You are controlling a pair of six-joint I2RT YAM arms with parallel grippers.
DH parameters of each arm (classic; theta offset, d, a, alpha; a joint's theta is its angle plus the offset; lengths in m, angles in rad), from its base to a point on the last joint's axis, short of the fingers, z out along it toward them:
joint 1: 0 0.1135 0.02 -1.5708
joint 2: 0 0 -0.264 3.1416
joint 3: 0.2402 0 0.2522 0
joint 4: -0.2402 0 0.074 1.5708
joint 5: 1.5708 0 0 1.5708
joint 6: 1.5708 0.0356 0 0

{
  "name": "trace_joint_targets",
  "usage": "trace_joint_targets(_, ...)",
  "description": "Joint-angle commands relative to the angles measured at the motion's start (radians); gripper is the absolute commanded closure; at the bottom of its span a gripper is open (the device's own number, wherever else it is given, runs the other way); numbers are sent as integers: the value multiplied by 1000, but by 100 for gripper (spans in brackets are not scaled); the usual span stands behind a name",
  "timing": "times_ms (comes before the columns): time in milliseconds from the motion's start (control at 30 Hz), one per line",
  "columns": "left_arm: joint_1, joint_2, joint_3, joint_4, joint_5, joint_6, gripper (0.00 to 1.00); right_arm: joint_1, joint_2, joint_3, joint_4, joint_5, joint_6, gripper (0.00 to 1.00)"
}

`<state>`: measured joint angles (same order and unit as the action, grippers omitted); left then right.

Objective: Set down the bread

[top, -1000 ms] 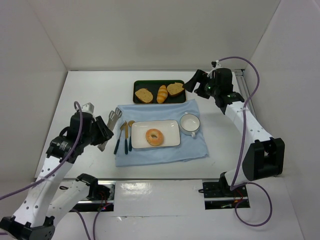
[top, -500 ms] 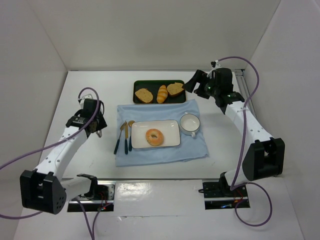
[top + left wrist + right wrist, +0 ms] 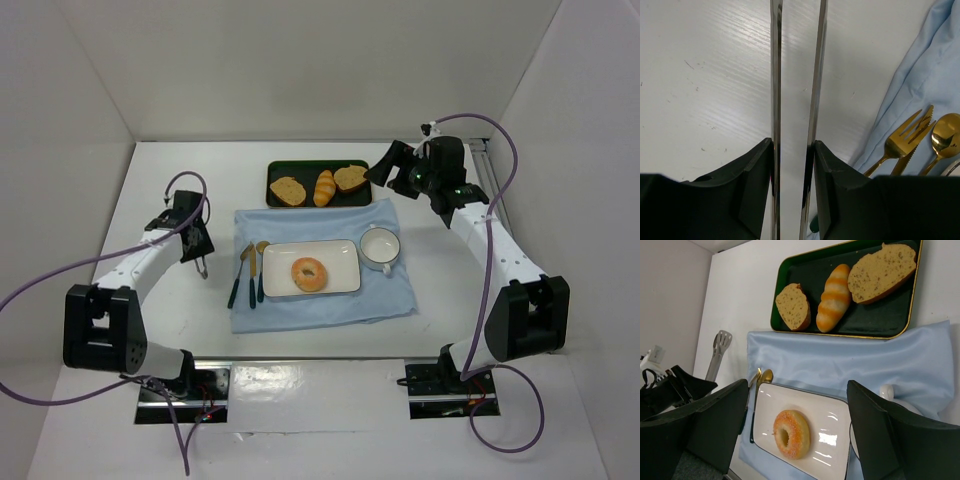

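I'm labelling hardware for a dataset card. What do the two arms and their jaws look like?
Both the left arm and right arm have white links with black joint housings; a purple cable loops along each. The jaws are black, and a green light glows near the right wrist.

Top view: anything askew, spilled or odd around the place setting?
Nothing spilled. The blue cloth lies slightly crooked with rumpled edges, and the fork and knife overlap beside the plate. The bread sits flat on the plate.

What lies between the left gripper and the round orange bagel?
Gold cutlery with dark teal handles, lying on the light blue cloth, seen in the top view.
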<state>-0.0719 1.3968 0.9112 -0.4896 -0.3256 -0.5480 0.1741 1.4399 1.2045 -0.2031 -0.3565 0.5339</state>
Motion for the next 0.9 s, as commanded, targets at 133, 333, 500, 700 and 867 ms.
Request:
trace_joint_targets(133,30,68,32,42,63,36,51,8,-27,18,2,-10,-5,14)
trace_joint_targets(333,30,192,70,51,100,25,51,8,-27,18,11,-1,-5,14)
trace_joint_targets(500,30,280,132,51,109,16,53,8,-27,27,2,-1,-5,14)
trace_joint_targets(700,30,366,213,60,97,26,53,8,-18,49,-9,-1,-14,14)
trace_joint_targets(867,61,444,250,60,97,46,53,-1,-9,49,-18,-1,-23,14)
